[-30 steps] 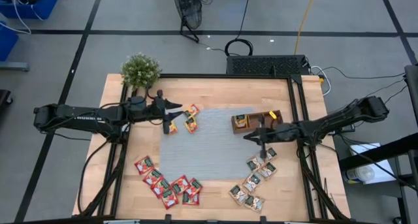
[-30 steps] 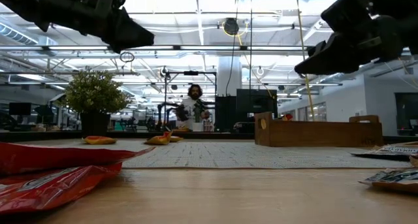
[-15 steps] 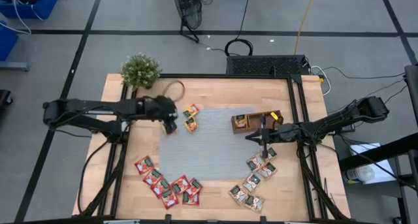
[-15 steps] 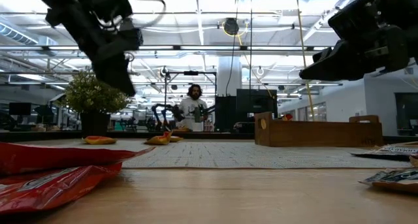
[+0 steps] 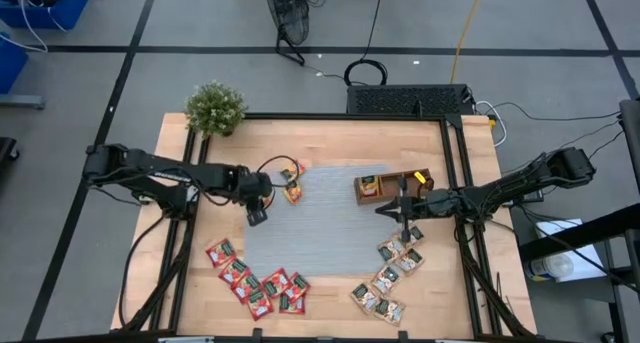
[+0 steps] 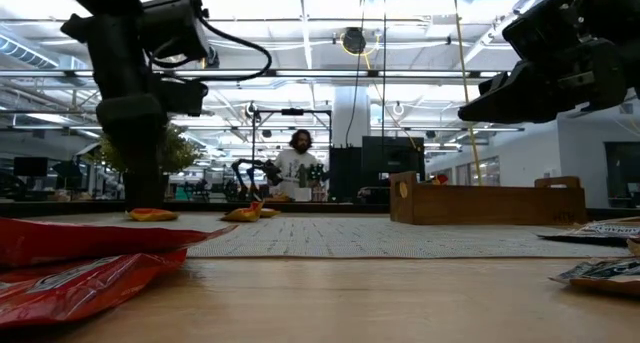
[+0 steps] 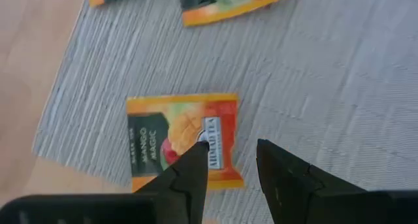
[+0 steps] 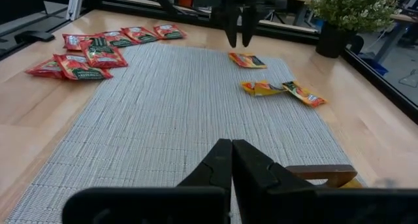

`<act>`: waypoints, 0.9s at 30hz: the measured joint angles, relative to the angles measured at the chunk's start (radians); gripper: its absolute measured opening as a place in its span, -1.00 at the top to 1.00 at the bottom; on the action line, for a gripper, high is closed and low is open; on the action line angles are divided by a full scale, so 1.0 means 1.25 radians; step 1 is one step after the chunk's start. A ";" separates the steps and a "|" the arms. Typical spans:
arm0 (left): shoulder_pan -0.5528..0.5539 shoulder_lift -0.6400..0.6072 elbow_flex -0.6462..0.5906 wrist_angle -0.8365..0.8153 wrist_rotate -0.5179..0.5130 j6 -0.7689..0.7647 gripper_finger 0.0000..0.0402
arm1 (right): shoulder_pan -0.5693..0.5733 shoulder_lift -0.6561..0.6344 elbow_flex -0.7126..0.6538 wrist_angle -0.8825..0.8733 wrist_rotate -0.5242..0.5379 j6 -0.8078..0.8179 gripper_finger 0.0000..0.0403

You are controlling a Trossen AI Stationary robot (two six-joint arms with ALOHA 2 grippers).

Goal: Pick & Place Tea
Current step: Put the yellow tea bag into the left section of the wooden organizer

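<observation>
An orange-yellow tea sachet [image 7: 183, 142] lies flat at the left edge of the grey mat [image 5: 330, 228]. My left gripper [image 7: 230, 160] points down just above it, open, one finger over the sachet and one beside it on the mat. The right wrist view shows this gripper [image 8: 238, 38] a little clear of the sachet [image 8: 247, 59]. Two more orange sachets [image 5: 293, 181] lie at the mat's far left corner. My right gripper [image 8: 232, 145] hangs shut over the mat's right part, near the wooden tray [image 5: 392, 186], and holds nothing.
Red sachets [image 5: 255, 283] lie in a cluster at the near left, and pale tan ones [image 5: 390, 273] at the near right. A potted plant [image 5: 215, 108] stands at the far left corner. A person [image 6: 298, 168] sits in the room beyond the table.
My left gripper has tipped from nearly level to pointing steeply down. It has sunk toward the orange sachet at the mat's left edge and come a little toward the table's near edge. Its fingers have stayed apart.
</observation>
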 joint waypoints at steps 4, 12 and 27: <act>-0.012 0.027 0.000 0.003 -0.017 -0.016 0.32 | 0.000 0.000 0.000 0.000 0.000 0.004 1.00; -0.011 0.131 0.001 0.009 -0.026 -0.026 0.32 | 0.000 0.000 0.000 -0.001 0.000 0.005 1.00; -0.021 0.176 0.002 0.031 -0.042 0.002 0.59 | 0.000 0.000 0.000 -0.001 0.000 0.006 1.00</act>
